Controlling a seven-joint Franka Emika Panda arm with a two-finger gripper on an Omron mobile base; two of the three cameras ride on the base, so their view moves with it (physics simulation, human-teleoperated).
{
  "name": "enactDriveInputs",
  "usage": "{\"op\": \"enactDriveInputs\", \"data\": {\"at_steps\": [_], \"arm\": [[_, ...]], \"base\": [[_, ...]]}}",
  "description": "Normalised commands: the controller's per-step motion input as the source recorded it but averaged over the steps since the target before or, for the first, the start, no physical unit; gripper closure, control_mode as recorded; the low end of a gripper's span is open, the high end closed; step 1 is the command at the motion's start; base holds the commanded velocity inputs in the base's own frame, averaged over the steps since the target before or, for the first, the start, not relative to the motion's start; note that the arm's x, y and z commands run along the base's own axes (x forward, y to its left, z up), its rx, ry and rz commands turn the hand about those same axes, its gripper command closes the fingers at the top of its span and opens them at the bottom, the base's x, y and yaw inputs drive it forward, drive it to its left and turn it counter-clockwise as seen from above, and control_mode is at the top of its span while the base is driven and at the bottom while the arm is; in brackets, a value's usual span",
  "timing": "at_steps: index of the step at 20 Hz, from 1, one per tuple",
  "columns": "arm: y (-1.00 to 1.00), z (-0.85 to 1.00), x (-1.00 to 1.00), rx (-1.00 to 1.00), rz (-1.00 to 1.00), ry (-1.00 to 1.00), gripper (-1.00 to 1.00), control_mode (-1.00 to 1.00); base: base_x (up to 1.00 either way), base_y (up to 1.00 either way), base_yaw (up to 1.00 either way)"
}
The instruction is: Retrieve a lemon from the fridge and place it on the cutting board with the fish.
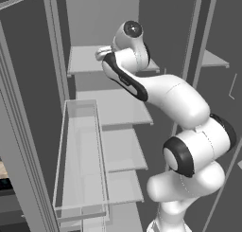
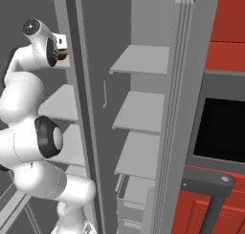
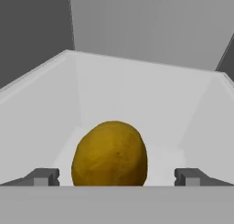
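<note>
my gripper [image 3: 116, 177] is spread wide, one finger [image 3: 43, 176] on each side of the lemon [image 3: 110, 154], not touching it. the lemon sits on a pale shelf [image 3: 41, 104] inside the open fridge [image 1: 106, 108].

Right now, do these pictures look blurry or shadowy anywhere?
Hand view: the lemon is sharp, softly shaded darker underneath, with no glare. Left base view: flat even light on the fridge shelves, slightly jagged edges. Right base view: equally flat, no blur.
</note>
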Motion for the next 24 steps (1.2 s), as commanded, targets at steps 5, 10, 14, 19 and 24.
{"op": "enactDriveInputs", "data": {"at_steps": [5,10,14,19,24], "arm": [[0.00,-0.02,0.11,0.00,0.00,0.00,-1.00,-1.00],[0.00,0.00,0.14,0.00,0.00,0.00,-1.00,-1.00],[0.05,0.00,0.16,0.00,0.00,0.00,-1.00,-1.00],[0.11,-0.01,0.14,0.00,0.00,0.01,-1.00,-1.00],[0.11,-0.05,0.13,0.00,0.00,0.03,-1.00,-1.00]], "base": [[0.00,0.00,0.00],[0.00,0.00,0.00],[0.00,0.00,0.00],[0.00,0.00,0.00],[0.00,0.00,0.00]]}}
